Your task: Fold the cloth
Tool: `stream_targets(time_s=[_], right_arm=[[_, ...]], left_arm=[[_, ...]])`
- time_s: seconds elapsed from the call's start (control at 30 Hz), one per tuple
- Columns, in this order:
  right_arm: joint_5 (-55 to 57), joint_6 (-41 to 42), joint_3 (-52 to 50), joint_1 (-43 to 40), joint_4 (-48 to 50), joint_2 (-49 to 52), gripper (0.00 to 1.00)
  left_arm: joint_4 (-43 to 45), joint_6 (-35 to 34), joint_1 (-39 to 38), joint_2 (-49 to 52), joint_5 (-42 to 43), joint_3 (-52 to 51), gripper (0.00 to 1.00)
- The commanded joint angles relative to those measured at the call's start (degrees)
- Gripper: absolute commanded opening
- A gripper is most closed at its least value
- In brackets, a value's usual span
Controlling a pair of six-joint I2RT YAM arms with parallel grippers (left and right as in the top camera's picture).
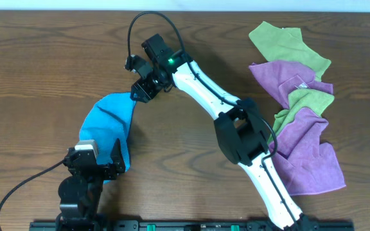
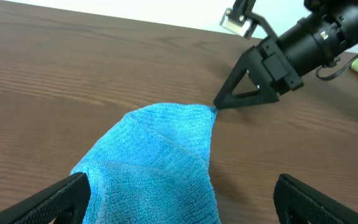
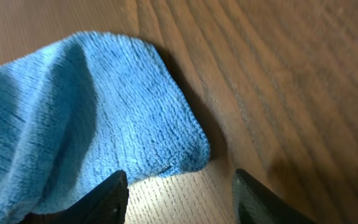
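Gripper (image 1: 136,95) (right) outstretched, tips at cloth (image 1: 111,122)

The cloth (image 1: 108,125) is soft blue microfibre, matt, with a fine ribbed pile, and the table (image 1: 44,64) under it is brown wood grain with a smooth, faintly shiny finish. The arm (image 1: 201,86) reaching to the cloth has glossy white plastic shells and matt black joints; the green cloths (image 1: 288,42) and purple cloths (image 1: 307,154) right of the cloth look equally napped.
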Motion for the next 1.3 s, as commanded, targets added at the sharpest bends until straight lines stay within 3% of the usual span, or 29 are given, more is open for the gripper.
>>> stream_targets(time_s=[0.0,0.17,0.3,0.47,0.5,0.57,0.7,1.07,1.27], right_arm=[[-0.7,1.2,-0.3,1.3,-0.6,0.9,0.52],[-0.1,1.2,-0.3,2.5,-0.7,1.1,0.49],[0.9,1.2,-0.3,3.0,-0.6,1.7,0.4],[1.4,1.8,-0.3,3.0,-0.8,2.8,0.35],[2.0,2.1,-0.3,3.0,-0.8,2.8,0.37],[4.2,2.3,-0.2,2.9,-0.7,2.8,0.54],[5.4,2.3,0.4,2.3,-0.9,2.2,0.6],[8.2,4.7,2.8,0.5,-2.2,2.1,0.57],[7.9,4.7,2.8,1.5,-1.0,2.8,0.49]], left_arm=[[-0.3,0.4,0.3,-0.3,0.1,-1.2,0.95],[-0.3,0.4,0.3,-0.3,0.1,-1.2,0.95],[-0.3,0.4,0.3,-0.3,0.1,-1.2,0.95],[-0.3,0.4,0.3,-0.3,0.2,-1.2,0.95],[-0.3,0.4,0.3,-0.3,0.1,-1.2,0.95],[-0.3,0.4,0.3,-0.3,0.1,-1.2,0.95],[-0.3,0.4,0.3,-0.3,0.1,-1.2,0.95],[-0.3,0.4,0.3,-0.3,0.1,-1.2,0.95],[-0.3,0.4,0.3,-0.3,0.1,-1.2,0.95]])
